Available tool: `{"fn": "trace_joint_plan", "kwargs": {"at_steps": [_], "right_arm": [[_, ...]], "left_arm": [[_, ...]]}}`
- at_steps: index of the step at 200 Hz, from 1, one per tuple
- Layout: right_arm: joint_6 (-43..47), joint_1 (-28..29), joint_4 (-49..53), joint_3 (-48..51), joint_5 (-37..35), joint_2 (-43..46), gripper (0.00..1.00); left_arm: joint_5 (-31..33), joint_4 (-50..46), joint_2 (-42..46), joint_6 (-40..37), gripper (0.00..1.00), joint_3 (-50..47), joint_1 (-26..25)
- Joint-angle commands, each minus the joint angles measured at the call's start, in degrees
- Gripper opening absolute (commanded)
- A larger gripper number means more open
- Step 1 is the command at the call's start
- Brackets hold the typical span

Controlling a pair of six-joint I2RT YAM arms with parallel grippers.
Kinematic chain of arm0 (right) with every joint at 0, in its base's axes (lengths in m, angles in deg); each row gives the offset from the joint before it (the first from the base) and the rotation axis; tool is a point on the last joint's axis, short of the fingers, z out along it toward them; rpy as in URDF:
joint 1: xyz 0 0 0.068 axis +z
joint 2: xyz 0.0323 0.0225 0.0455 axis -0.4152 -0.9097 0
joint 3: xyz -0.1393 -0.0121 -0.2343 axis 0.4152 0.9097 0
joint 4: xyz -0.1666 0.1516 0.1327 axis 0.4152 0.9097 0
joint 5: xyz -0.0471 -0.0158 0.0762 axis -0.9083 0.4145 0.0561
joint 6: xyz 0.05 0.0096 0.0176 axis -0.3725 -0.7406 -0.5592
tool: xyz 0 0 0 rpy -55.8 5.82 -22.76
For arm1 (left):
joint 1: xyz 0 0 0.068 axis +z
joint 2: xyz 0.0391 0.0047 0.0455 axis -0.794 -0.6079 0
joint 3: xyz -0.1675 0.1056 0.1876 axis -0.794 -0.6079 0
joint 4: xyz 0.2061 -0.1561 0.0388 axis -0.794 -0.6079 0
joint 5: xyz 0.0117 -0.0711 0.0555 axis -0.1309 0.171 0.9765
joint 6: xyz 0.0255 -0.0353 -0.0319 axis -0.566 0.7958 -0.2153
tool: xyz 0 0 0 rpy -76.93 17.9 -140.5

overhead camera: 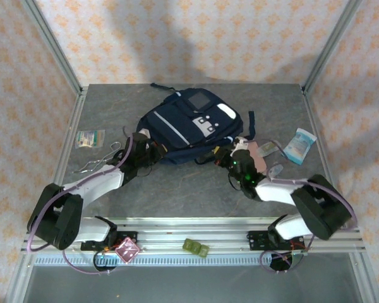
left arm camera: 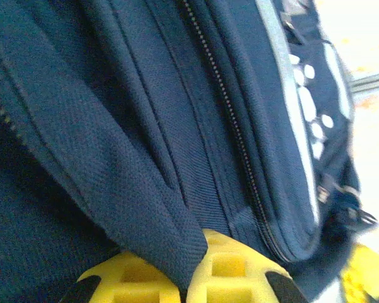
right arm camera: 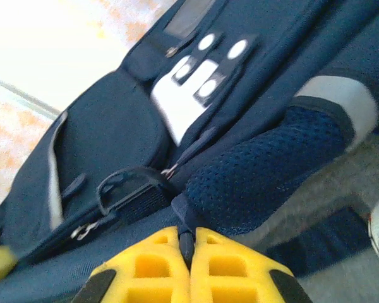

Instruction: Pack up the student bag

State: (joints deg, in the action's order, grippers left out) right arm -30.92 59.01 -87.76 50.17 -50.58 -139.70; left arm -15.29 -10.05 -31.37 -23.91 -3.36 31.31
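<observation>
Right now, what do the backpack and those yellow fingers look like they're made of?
The student bag: navy woven fabric, probably nylon or polyester, matte; the weave's grain is visible. Its mesh panel: open knit, tiny holes showing. Fingers of the left end effector: likely moulded yellow plastic, matte, with square recesses.

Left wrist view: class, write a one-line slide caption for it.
A fabric fold of the navy student bag pinched in the left end effector, with a zipper running alongside.
</observation>
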Motion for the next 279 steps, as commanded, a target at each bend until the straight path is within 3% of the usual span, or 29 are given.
{"fn": "trace_joint_plan", "kwargs": {"at_steps": [1, 20, 32, 44, 59, 85, 114, 154, 173, 210, 279], "right_arm": [[4.1, -0.5, 3.7, 1.7, 2.2, 6.7, 0.09], [3.4, -0.6, 9.2, 0.7, 3.9, 8.8, 0.42], [1.4, -1.1, 12.6, -1.0, 3.1, 9.1, 0.53], [-0.2, -2.0, 14.8, -3.2, 4.1, 8.8, 0.57], [-4.4, -3.5, 18.6, -7.3, 6.2, 7.2, 0.59], [-7.9, -5.6, 33.2, -17.6, 7.7, 1.6, 0.59], [-13.3, -9.7, 41.8, -21.6, 11.5, -3.2, 0.60], [-13.2, -11.8, 41.7, -22.4, 11.5, -3.5, 0.60], [-10.7, -12.2, 43.1, -26.4, 11.1, -6.2, 0.55], [-9.9, -14.1, 44.0, -31.9, 10.3, -10.4, 0.56], [-10.7, -15.6, 42.9, -37.2, 13.1, -22.2, 0.54]], "left_arm": [[12.0, -2.4, -2.4, -11.6, 0.00, 4.5, 2.1], [14.8, -3.9, -5.3, -14.2, 0.00, 6.8, 2.2], [17.3, -5.1, -6.7, -16.8, 0.00, 8.1, 2.2], [19.7, -6.9, -7.9, -17.0, 0.17, 9.3, 2.3], [18.5, -8.3, -8.2, -15.9, 0.49, 10.3, 2.3], [16.9, -9.4, -5.7, -12.6, 0.64, 9.6, 2.2], [13.5, -9.2, 0.5, -8.4, 0.66, 6.9, 1.4], [10.5, -4.5, 6.8, -4.6, 0.67, 3.4, -4.2], [8.5, -1.0, 5.3, -3.9, 0.67, 3.4, -7.1], [7.6, 3.1, -1.2, -3.6, 0.66, 5.0, -11.2], [9.9, 7.6, -6.9, -3.2, 0.65, 3.7, -11.7]]}}
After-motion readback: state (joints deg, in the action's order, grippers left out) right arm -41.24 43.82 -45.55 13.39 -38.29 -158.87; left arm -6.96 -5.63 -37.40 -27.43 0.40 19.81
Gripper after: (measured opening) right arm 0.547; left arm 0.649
